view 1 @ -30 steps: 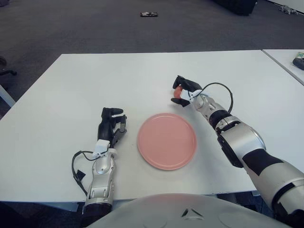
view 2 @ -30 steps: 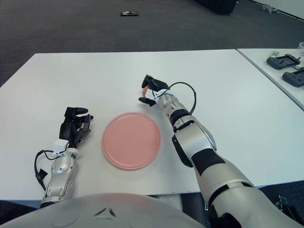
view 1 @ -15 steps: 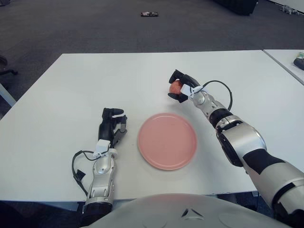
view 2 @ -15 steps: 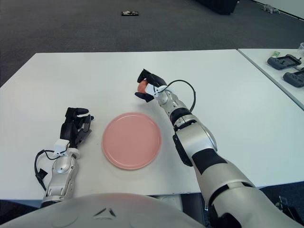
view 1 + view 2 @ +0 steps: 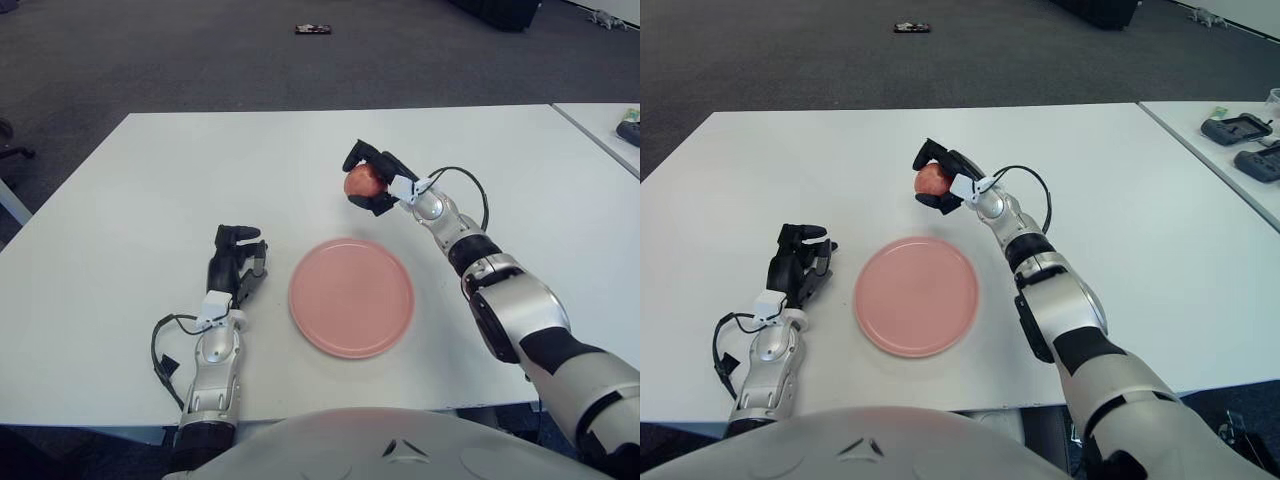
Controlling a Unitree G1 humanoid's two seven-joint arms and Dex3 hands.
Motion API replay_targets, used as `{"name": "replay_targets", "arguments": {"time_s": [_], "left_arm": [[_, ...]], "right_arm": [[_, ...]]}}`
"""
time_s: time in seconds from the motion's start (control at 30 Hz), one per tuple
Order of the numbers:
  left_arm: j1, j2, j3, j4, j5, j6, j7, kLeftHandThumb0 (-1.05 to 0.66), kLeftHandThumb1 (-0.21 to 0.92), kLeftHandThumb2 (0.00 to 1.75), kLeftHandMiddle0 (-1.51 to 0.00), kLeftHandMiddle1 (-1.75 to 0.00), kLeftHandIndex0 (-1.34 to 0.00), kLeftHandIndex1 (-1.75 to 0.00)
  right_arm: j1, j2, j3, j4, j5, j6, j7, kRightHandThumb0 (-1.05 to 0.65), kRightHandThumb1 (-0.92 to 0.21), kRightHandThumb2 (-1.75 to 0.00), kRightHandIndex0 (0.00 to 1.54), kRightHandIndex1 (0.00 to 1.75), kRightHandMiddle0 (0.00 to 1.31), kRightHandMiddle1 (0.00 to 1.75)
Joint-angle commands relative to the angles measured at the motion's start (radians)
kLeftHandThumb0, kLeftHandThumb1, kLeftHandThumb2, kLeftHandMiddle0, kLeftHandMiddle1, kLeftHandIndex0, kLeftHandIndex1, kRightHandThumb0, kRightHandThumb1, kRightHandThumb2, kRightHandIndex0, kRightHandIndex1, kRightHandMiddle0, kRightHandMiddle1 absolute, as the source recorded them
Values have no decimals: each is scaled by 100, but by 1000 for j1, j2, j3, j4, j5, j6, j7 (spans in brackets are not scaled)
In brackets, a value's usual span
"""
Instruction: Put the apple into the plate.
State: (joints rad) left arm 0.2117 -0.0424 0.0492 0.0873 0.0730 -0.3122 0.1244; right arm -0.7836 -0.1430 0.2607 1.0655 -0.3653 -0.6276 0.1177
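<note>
While the left hand [image 5: 236, 262] shows left of the pink plate [image 5: 351, 296] with fingers loosely curled around nothing, the right hand [image 5: 376, 180] wraps its dark fingers around a red apple [image 5: 361, 181], raised above the white table [image 5: 150, 190] just beyond the plate's far edge.

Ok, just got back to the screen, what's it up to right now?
The right hand has the apple gripped in its fingers and holds it above the white table, beyond the far edge of the pink plate. The plate has nothing on it, so the apple is not yet placed. The left hand shows to the left of the plate, taking no part.
</note>
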Motion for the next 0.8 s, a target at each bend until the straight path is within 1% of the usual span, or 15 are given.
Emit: {"name": "replay_targets", "arguments": {"time_s": [0.0,0.1,0.33,0.63,0.77], "left_arm": [[-13,6,1,2,0,4,-1,-35,92,53,-38,-133,-19,-175],[-14,6,1,2,1,6,0,-35,92,53,-37,-134,-19,-175],[-13,6,0,-1,-3,8,-2,-35,92,52,-37,-135,-20,-175],[-14,3,-1,6,-2,-5,3,-35,92,53,-34,-142,-20,-175],[-11,2,-3,3,-2,-3,3,-35,92,53,-33,-142,-20,-175]], "right_arm": [[35,-31,-6,-66,34,-29,61,-44,-45,-115,103,175,51,175],[56,-37,-9,-101,41,-32,89,-44,-45,-115,103,175,51,175],[150,-73,16,-249,76,-58,234,-44,-43,-118,103,175,52,175],[241,-109,50,-372,116,-161,350,-45,-39,-122,108,175,55,175],[265,-120,58,-410,134,-172,392,-45,-39,-122,108,175,55,175]]}}
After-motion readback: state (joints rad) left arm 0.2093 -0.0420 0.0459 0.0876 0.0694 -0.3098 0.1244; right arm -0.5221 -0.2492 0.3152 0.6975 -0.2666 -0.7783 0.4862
